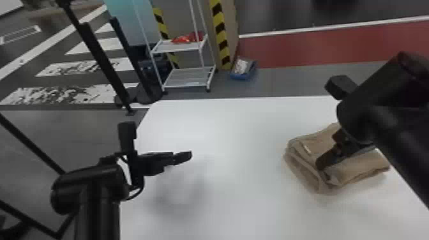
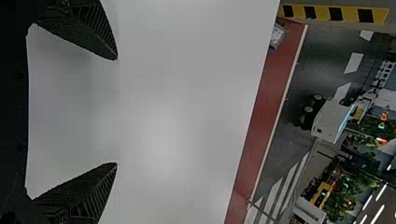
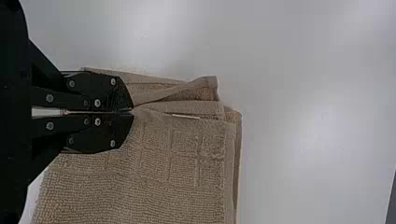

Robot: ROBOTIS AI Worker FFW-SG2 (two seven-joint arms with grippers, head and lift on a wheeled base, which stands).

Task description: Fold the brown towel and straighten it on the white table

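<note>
On the white table [image 1: 229,134], towards its right side, the brown towel [image 3: 187,200] lies folded in uneven layers. The left gripper [image 2: 116,111] hangs spread, bracing nothing; if the right gripper [image 3: 133,111], pinching a fold [image 3: 159,95], pulls sideways, the unanchored layers could skew or peel open.

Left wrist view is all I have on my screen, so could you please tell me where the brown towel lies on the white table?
Observer: In the head view, the brown towel lies folded on the robot's right side of the white table.
Operator: Thank you; would you kindly tell me how the right gripper stands?
Observer: In the right wrist view, its jaws are shut, with the towel's creases meeting at their tips.
</note>
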